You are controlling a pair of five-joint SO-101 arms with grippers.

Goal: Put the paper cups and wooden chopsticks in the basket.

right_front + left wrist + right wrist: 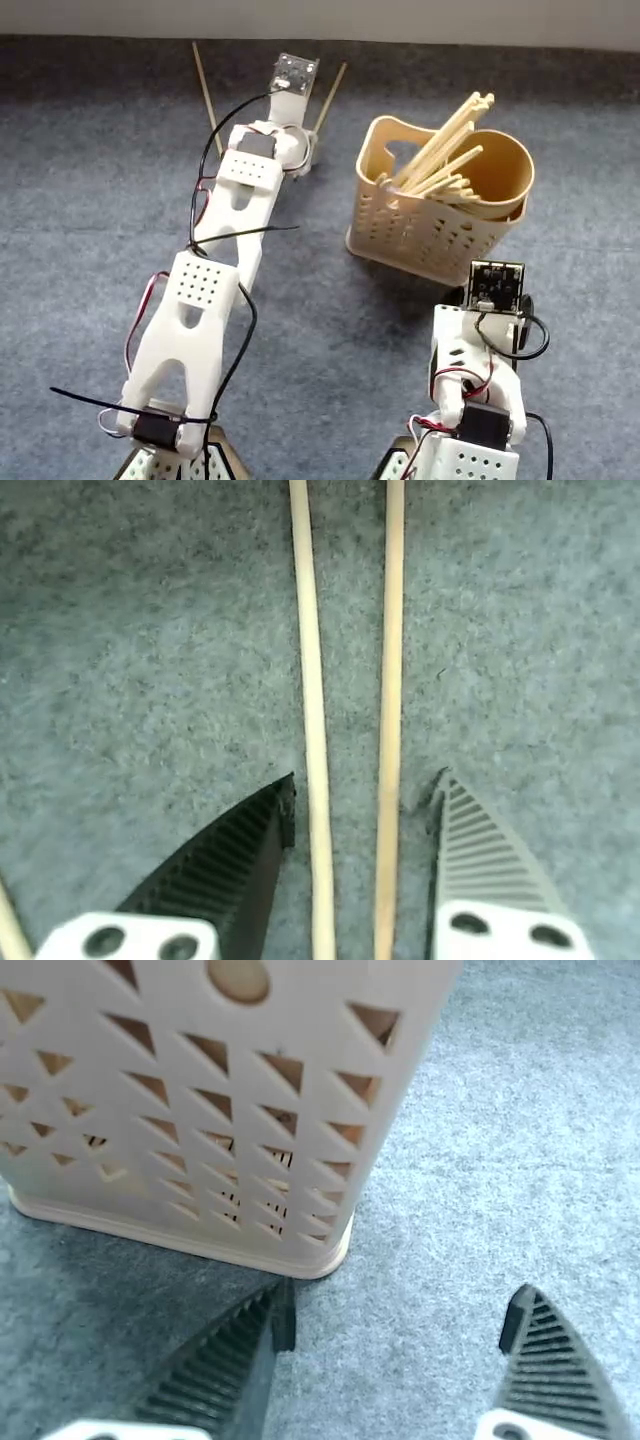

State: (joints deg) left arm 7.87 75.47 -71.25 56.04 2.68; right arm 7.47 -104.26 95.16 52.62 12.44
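My left gripper (365, 800) is open and low over the grey carpet at the far side of the table. Two wooden chopsticks (312, 720) (390, 720) lie side by side between its fingers. In the high view one chopstick (207, 85) lies on the carpet on one side of that arm's wrist and one on the other side. The beige basket (400, 235) holds a bundle of chopsticks (445, 150) and a tan paper cup (500, 165). My right gripper (395, 1315) is open and holds nothing, just in front of the basket's perforated wall (200, 1110).
Grey carpet covers the whole table. The left arm (225, 230) stretches from the near edge to the far side, and the right arm (470, 370) stays folded at the near right. A third chopstick end (8, 930) shows beside the left gripper's dark finger.
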